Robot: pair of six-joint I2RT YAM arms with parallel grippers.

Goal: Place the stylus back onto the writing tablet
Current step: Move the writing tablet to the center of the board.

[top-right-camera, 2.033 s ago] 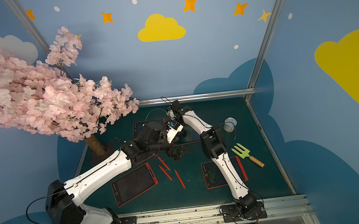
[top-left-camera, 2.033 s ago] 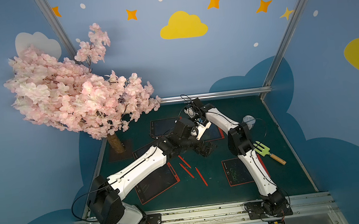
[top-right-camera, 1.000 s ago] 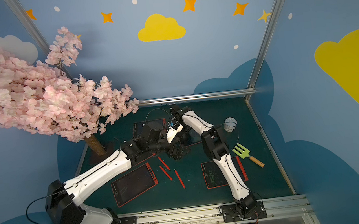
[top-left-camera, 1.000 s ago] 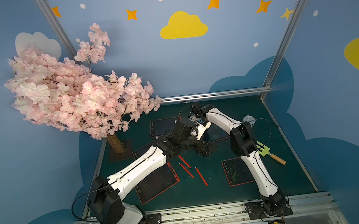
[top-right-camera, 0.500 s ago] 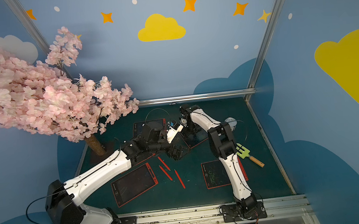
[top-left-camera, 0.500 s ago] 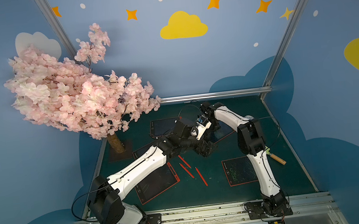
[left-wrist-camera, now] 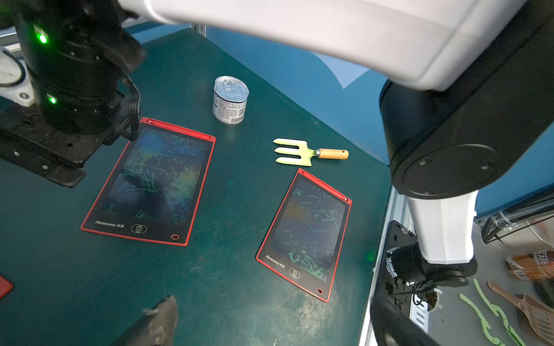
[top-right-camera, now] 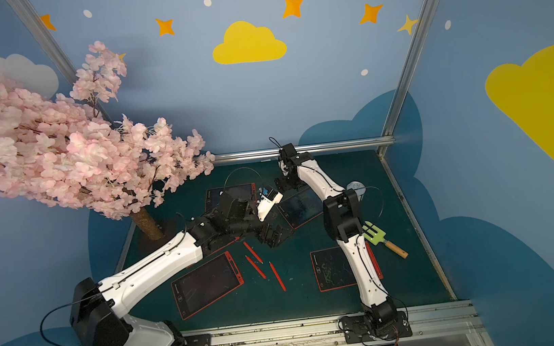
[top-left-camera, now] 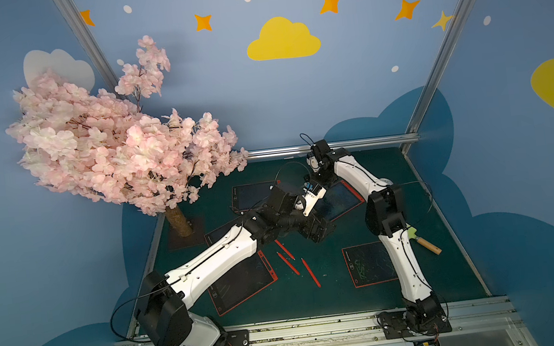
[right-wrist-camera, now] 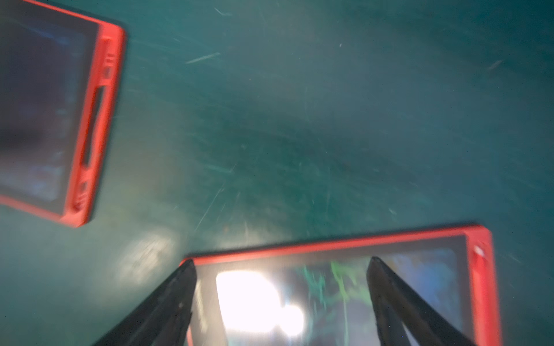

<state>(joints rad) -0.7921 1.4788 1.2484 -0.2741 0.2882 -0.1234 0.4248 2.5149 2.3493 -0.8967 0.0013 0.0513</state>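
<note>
A red-framed black writing tablet (top-left-camera: 245,284) was seen at the left of the dark green worktop (top-left-camera: 319,304). Three slim red styluses (top-left-camera: 288,263) were seen loose beside it, off any tablet. The left pincer (top-left-camera: 316,233) was held spread near them, the right pincer (right-wrist-camera: 281,263) spread over another tablet (right-wrist-camera: 419,269), nothing gripped.

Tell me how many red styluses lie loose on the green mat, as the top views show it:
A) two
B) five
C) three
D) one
C: in a top view, three red styluses lie close together on the green mat, none of them in a gripper.
</note>
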